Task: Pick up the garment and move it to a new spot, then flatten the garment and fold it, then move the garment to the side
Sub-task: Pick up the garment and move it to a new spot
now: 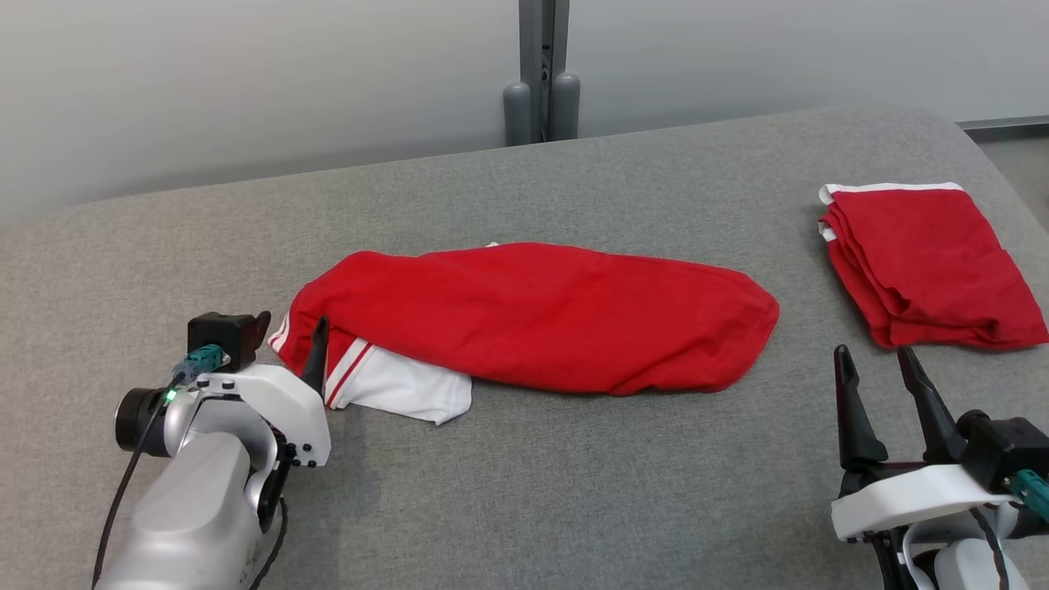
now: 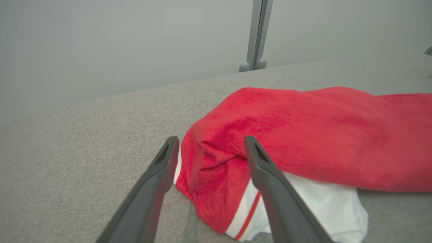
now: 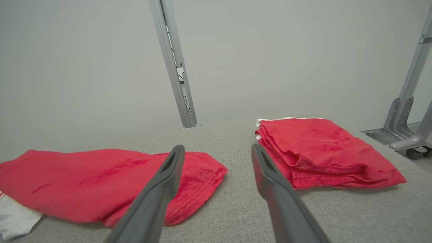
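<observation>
The garment (image 1: 533, 315) is a red shirt with a white, red-striped sleeve. It lies folded into a long strip across the middle of the grey padded table (image 1: 574, 492). My left gripper (image 1: 291, 324) sits at the garment's left end. In the left wrist view its fingers (image 2: 162, 168) stand apart, open, either side of the red left end of the garment (image 2: 320, 135), which rests on the table. My right gripper (image 1: 874, 354) is open near the front right, short of the garment's right end (image 3: 101, 179). Nothing is between the fingers of my right gripper (image 3: 217, 148).
A second red garment (image 1: 926, 262) lies folded in a neat stack at the table's right edge, also in the right wrist view (image 3: 320, 148). A grey post (image 1: 541, 74) stands behind the table's far edge. The table (image 3: 371, 209) drops off at the right.
</observation>
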Available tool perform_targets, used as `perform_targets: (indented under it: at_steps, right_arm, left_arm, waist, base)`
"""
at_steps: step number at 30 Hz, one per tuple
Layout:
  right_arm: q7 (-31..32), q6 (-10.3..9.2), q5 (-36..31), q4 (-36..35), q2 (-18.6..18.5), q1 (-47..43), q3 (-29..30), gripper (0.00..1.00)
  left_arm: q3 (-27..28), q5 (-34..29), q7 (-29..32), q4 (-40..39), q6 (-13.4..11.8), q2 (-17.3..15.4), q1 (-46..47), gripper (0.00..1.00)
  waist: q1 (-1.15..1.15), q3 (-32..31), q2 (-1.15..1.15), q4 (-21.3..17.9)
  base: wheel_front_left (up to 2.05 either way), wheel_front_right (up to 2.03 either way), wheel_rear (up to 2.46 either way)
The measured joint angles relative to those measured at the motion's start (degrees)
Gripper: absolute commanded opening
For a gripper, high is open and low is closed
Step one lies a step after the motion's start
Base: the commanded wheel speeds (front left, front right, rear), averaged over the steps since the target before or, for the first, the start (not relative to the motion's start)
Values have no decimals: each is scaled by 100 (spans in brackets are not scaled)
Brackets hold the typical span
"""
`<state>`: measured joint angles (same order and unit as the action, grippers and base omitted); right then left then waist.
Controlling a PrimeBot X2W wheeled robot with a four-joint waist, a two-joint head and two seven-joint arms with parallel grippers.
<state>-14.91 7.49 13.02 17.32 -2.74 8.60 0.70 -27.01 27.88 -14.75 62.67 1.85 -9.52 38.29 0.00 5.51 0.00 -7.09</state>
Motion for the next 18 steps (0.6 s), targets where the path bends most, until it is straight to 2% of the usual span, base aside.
perform_targets:
  at_steps: [6,18]
  right_arm:
    - [0,0,-82,-5,0,-85,89,100]
    - [10,0,-252,-73,1,-171,136,100]
  left_arm:
    - [259,-46,-24,-840,-103,-13,-376,100]
    - [1001,-448,-34,-2706,-391,124,-1733,100]
  waist:
    - [0,-54,0,120]
    - [0,-238,0,435]
  base:
    - [0,0,0]
    - [0,0,0]
